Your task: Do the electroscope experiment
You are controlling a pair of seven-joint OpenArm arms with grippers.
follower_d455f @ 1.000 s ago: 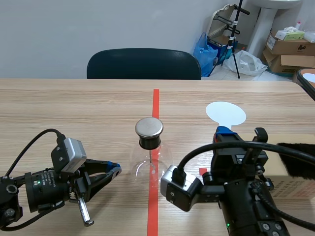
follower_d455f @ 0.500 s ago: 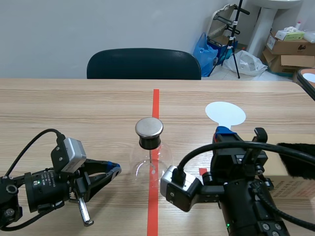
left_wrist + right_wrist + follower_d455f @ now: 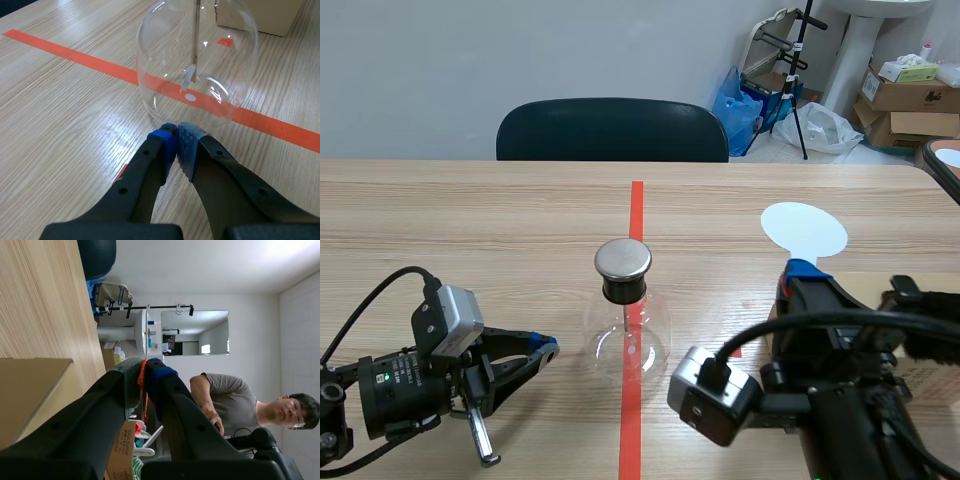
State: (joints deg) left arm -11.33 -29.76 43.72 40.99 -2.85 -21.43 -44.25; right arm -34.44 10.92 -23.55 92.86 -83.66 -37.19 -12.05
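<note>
The electroscope, a round glass flask with a black neck and a flat metal cap, stands on the red tape line at mid table. In the left wrist view the flask is just ahead of my fingertips, with its inner rod and small leaf showing. My left gripper lies low to the flask's left, shut on nothing. My right gripper is raised to the flask's right, shut on the stem of a white round paddle, seen edge-on as a thin orange-red strip.
A cardboard box lies under my right arm, with something black and furry on it. A dark chair stands beyond the far edge. A person shows in the right wrist view's background.
My right arm has shifted right and the white paddle has moved right with it. My left arm has drawn back a little toward the near left. The flask has not moved.
</note>
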